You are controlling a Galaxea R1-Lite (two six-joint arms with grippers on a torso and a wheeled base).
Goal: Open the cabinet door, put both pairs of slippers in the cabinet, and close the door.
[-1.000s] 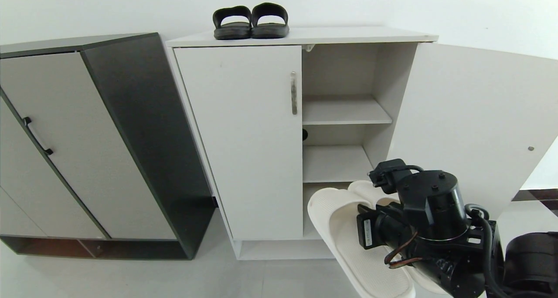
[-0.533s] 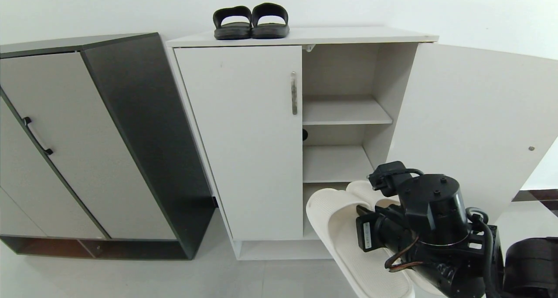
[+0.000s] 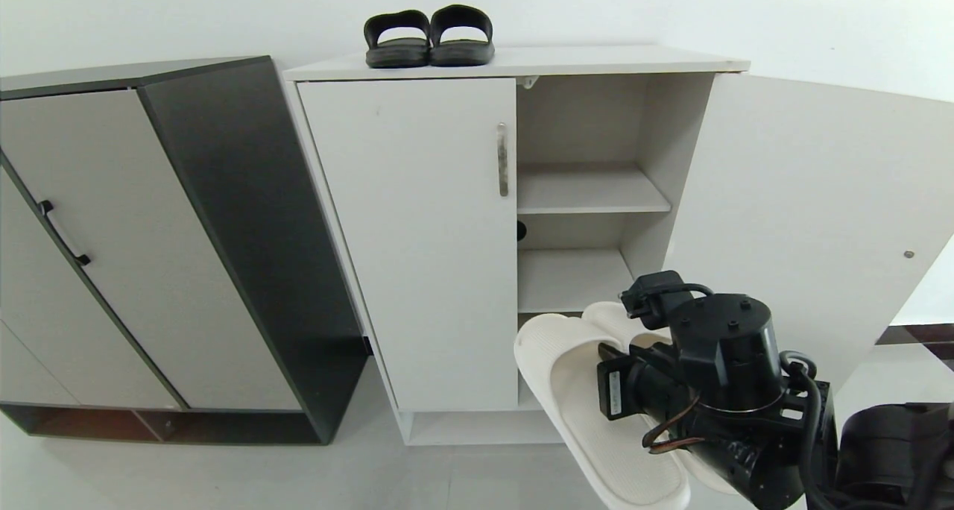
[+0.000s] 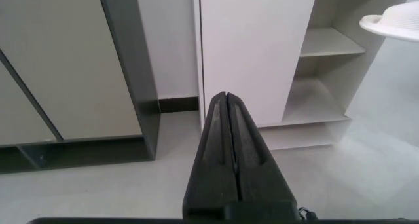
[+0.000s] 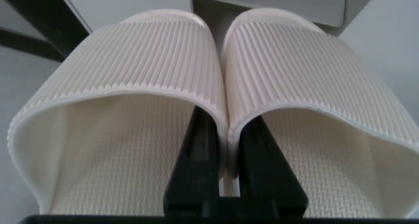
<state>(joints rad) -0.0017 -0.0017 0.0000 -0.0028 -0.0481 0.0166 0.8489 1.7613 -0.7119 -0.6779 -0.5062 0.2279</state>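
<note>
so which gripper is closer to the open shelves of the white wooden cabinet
Right. The right gripper, clamping the cream ribbed slippers, is just before the open shelves; the left gripper hangs farther back, facing the closed door.

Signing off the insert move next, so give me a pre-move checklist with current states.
1. Cabinet door open: ok.
2. White slippers pinched in right gripper: ok.
3. Middle shelf bare where visible: ok.
4. Lowest compartment free behind the slippers: cannot tell.
5. Left gripper shut, clear of the opening: ok.
6. Black slippers stowed: not ok, on the cabinet top.
</note>
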